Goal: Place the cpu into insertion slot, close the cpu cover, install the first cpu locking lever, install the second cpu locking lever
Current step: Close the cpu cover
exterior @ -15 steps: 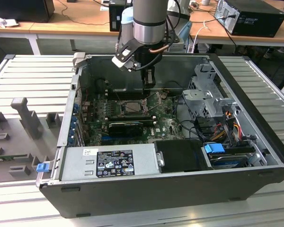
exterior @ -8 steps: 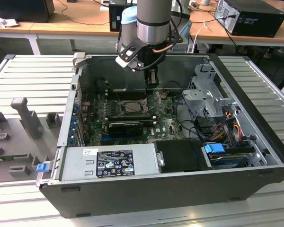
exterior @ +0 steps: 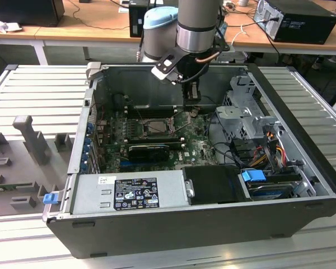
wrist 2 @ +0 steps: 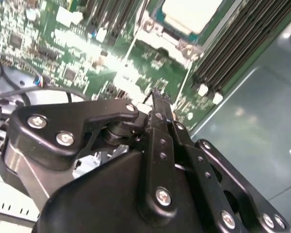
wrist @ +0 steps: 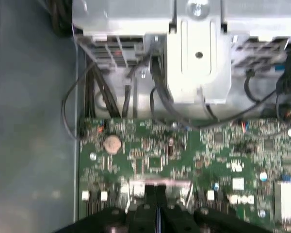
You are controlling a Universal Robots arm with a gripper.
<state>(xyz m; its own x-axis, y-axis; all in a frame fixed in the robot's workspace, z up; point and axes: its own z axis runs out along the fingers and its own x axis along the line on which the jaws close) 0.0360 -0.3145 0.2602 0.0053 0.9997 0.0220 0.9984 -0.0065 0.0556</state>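
Our tool (wrist 2: 157, 97) has its fingers pressed together with nothing between them, and it hangs over the green board near the insertion slot (exterior: 157, 126). The cpu (wrist 2: 189, 13) lies in that slot, a flat, pale silver-beige square. We judge it light, stiff and fragile on its underside, best taken by opposite edges and never squeezed hard.
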